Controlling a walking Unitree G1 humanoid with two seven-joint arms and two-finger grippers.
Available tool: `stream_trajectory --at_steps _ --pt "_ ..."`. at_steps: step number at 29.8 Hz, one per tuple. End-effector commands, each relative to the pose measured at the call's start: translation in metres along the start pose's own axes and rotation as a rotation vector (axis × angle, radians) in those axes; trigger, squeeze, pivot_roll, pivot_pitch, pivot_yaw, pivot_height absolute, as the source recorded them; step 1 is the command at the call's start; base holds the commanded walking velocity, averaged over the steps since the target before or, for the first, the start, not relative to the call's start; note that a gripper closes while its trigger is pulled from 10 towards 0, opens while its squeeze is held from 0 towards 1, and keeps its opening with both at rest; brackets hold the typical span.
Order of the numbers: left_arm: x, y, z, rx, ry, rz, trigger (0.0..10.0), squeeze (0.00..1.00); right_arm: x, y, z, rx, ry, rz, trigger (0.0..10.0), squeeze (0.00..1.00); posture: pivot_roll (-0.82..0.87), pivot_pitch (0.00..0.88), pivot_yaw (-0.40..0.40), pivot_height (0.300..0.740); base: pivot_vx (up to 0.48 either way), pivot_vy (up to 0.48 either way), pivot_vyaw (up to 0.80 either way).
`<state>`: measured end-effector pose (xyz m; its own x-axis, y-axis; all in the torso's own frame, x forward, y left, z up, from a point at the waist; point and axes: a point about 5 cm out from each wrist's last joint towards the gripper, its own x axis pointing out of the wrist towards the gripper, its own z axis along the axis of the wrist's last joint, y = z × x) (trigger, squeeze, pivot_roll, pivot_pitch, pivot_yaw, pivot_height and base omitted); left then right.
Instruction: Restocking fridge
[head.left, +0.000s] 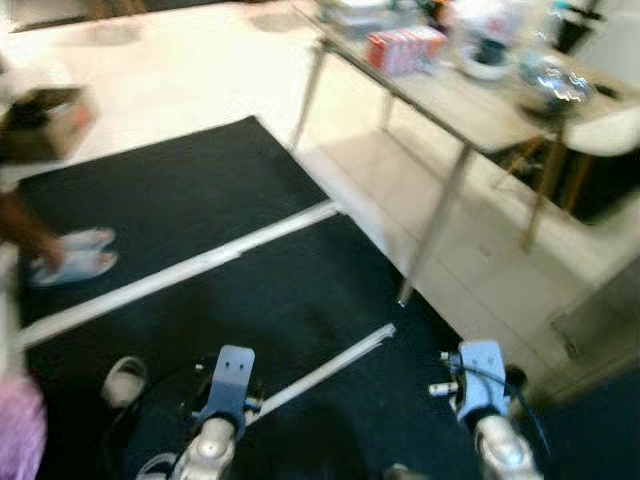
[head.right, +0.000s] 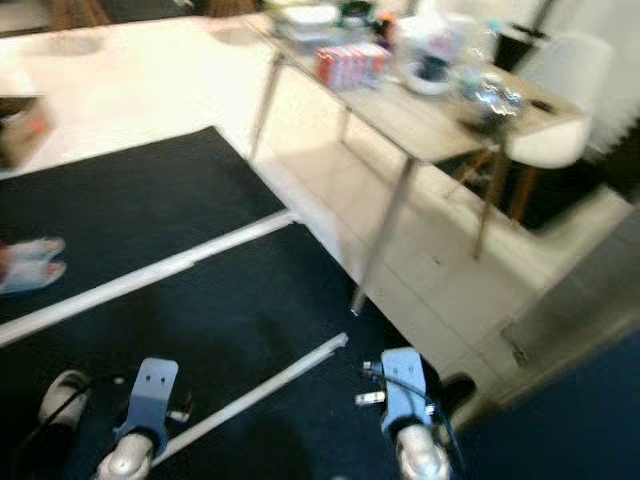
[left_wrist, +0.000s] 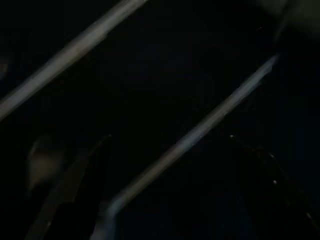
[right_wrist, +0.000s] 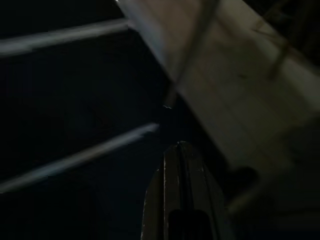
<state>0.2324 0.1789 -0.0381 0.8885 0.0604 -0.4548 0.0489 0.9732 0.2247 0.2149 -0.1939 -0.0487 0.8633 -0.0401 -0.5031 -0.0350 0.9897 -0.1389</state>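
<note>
The head views are blurred. A long table (head.left: 480, 120) stands ahead on the right, carrying a red-and-white pack of cartons (head.left: 403, 47), a white bowl (head.left: 487, 60), a shiny metal bowl (head.left: 552, 85) and other goods. Both arms hang low over a black mat (head.left: 200, 200): the left arm (head.left: 228, 385) and the right arm (head.left: 482, 385). In the dark left wrist view my left gripper (left_wrist: 167, 140) is open, fingers wide apart above the mat. My right gripper (right_wrist: 181, 150) is shut, its fingers pressed together with nothing between them.
A person stands at the left edge, near a cardboard box (head.left: 45, 122), with feet in pale slippers (head.left: 75, 255). A loose white slipper (head.left: 125, 380) lies near my left arm. White stripes (head.left: 180, 270) cross the mat. A white chair (head.left: 610, 130) sits behind the table's thin legs (head.left: 435, 225).
</note>
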Motion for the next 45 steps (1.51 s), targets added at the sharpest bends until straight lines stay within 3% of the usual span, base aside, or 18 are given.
stream_trajectory --at_steps 1,6,45 --pt "-0.0059 0.0021 -0.0133 0.002 0.049 0.004 10.0 0.00 0.0026 0.0044 0.0042 0.011 -0.009 0.008 10.0 0.00 -0.06 0.047 -0.054 0.740 0.360 0.000 -0.61" --pt "-0.0060 0.0020 -0.0133 0.003 0.049 0.004 10.0 0.00 0.0025 0.0044 0.0041 0.010 -0.009 0.008 10.0 0.00 -0.06 0.048 -0.053 0.740 0.354 0.000 -0.56" --pt "-0.0058 0.0029 -0.0127 0.006 0.046 0.007 10.0 0.00 0.0028 0.0060 0.0053 -0.013 -0.015 0.018 10.0 0.00 -0.06 0.048 -0.051 0.740 0.347 0.000 0.00"
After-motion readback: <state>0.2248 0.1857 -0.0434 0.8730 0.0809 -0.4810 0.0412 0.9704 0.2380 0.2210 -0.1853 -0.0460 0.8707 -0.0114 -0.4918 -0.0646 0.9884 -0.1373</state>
